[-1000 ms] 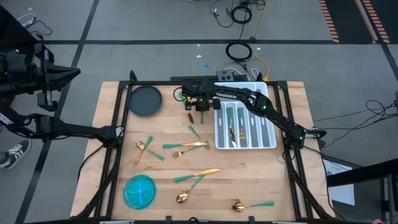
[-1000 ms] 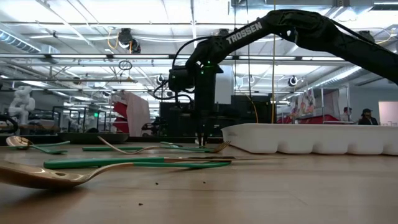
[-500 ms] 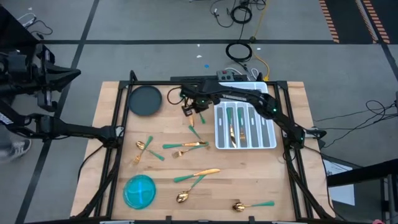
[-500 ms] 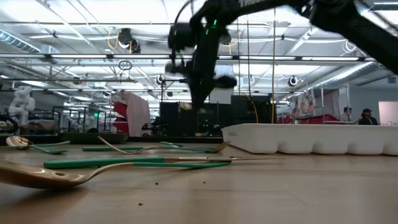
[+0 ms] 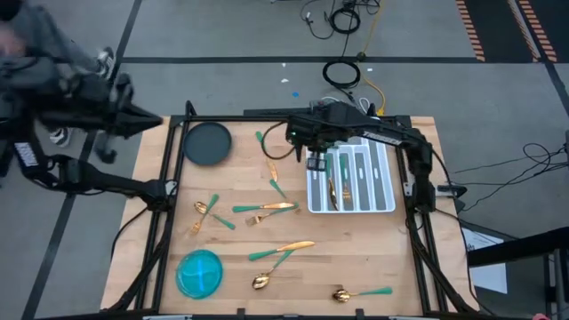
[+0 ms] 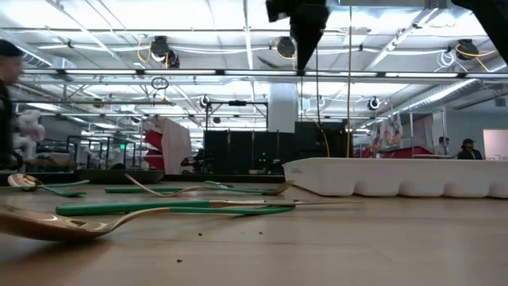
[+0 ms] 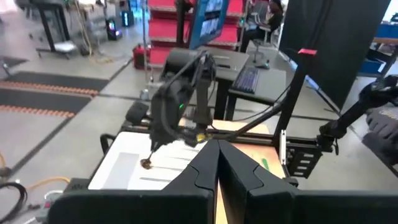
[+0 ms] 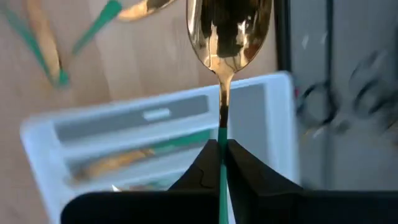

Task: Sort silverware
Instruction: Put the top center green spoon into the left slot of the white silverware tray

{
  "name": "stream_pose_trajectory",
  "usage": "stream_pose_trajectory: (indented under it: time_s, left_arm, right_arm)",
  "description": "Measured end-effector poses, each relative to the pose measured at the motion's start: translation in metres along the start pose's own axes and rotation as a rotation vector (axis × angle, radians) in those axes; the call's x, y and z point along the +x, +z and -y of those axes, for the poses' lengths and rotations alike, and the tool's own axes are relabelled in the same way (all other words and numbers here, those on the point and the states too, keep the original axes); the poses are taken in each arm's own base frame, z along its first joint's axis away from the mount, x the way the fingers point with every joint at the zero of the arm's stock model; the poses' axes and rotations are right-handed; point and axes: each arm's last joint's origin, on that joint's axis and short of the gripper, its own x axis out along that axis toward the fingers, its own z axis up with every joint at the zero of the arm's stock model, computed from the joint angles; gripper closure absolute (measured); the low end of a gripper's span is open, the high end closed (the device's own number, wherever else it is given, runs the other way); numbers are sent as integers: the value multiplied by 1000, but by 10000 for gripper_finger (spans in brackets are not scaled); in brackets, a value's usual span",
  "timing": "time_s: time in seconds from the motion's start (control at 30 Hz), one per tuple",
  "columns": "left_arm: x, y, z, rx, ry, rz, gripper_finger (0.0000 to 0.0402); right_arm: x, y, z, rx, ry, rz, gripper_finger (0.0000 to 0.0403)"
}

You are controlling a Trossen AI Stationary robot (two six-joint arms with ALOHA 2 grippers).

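Both arms are dark, nearly black, built of slim tubular links joined by bulkier rounded housings. The right arm (image 5: 391, 138) carries pale lettering along one link, and a small green light glows near its wrist. Each pincer ends in two matte black fingers (image 8: 205, 163) tapering to narrow wedge-shaped tips.
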Motion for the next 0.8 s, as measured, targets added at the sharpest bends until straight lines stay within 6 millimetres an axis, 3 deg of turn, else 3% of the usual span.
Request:
stream_pose_trajectory:
  time_s: [0.17,0.5,0.63,0.8]
  left_arm:
    - [25,6,-8,-6,0,-11,388]
    - [42,10,-13,-7,0,-20,388]
    - [48,12,-15,20,0,-18,388]
    - [56,14,-17,24,0,-10,388]
  right_arm:
    - [-3,-4,7,-289,-84,-24,403]
    - [10,-1,13,-838,-108,-114,403]
    - [16,-1,8,-1028,-123,-182,403]
    - [32,-3,-7,-1123,-2,-176,403]
